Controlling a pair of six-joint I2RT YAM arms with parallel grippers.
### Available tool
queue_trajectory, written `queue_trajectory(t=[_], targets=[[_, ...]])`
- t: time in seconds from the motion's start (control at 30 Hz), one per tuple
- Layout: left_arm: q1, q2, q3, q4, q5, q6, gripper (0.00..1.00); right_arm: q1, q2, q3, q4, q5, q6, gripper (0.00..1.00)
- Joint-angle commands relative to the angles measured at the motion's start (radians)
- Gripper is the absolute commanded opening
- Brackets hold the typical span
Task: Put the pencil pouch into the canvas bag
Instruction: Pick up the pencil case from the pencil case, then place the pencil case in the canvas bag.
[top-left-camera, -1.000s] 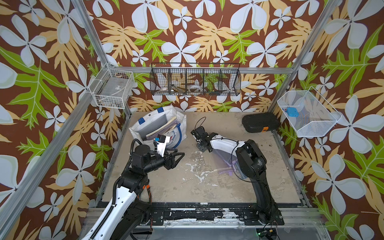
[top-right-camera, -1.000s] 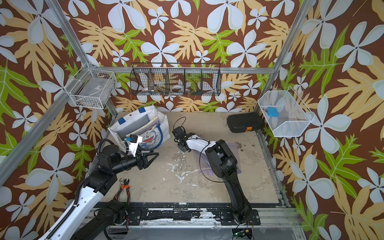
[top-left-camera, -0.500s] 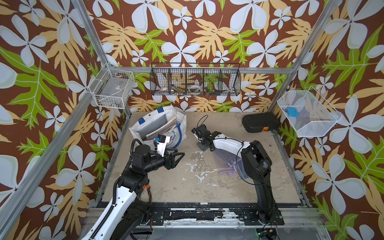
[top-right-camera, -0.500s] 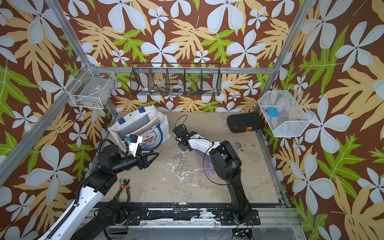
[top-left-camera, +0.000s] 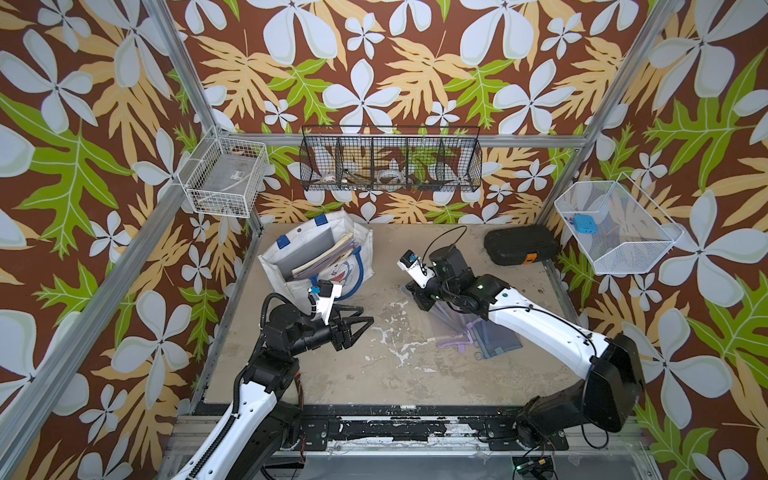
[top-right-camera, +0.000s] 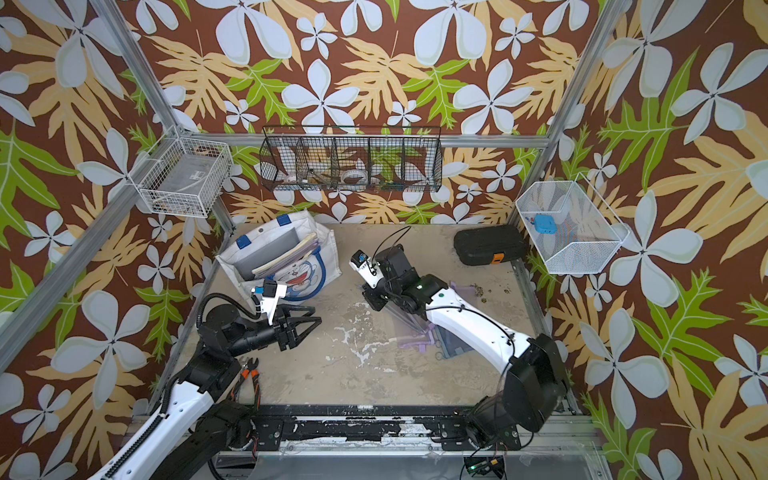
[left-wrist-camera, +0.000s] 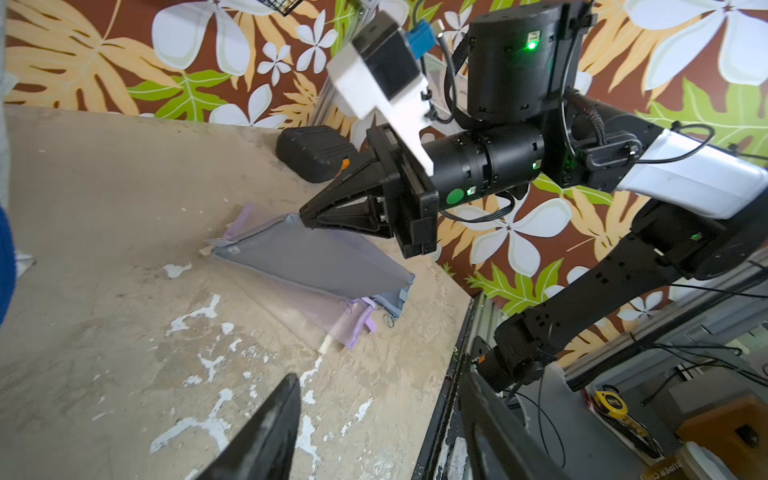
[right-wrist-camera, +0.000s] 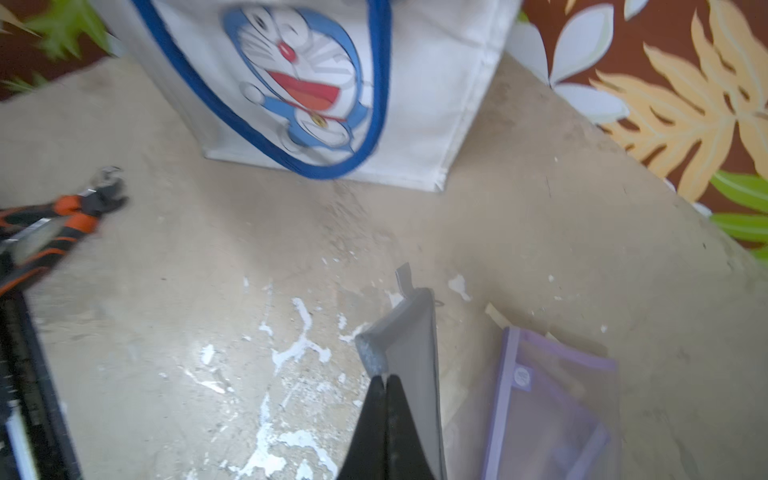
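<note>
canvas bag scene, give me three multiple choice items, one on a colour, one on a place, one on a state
1. The canvas bag has handles that are:
A) red
B) blue
C) green

2. The black hard case lies:
A) inside the bag
B) on the table at its far right, near the white wire basket
C) on the floor

3. The right gripper is:
A) open over the bag
B) shut on a bag handle
C) shut on a corner of the grey pencil pouch

Answers:
1 B, a blue loop hangs over the cat print.
2 B, it sits by the back right corner.
3 C, the closed fingertips pinch the pouch's edge.
</note>
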Motion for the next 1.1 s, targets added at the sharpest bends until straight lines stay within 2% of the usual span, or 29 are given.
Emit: queue_trajectory(t=[0.0, 0.2, 0.7, 0.87, 1.07], targets=[[0.000, 0.006, -0.009, 0.112, 0.058, -0.019, 0.64, 0.008, -0.050, 0.003, 0.010, -0.124, -0.037, 0.00], [0.000, -0.006, -0.054, 0.135, 0.057, -0.001, 0.64, 0.011, -0.140, 0.021, -0.003, -0.210, -0.031, 0.00], [0.000, 0.016, -0.164, 0.590, 0.053, -0.193, 0.66, 0.014, -0.281, 0.159, 0.041, -0.459, 0.062, 0.00], [-0.011, 0.105, -0.160, 0.794, 0.029, -0.248, 0.67, 0.020, -0.296, 0.152, 0.088, -0.502, 0.093, 0.00], [-0.101, 0.229, -0.123, 0.938, -0.011, -0.220, 0.67, 0.055, -0.288, 0.181, 0.101, -0.519, 0.104, 0.00]])
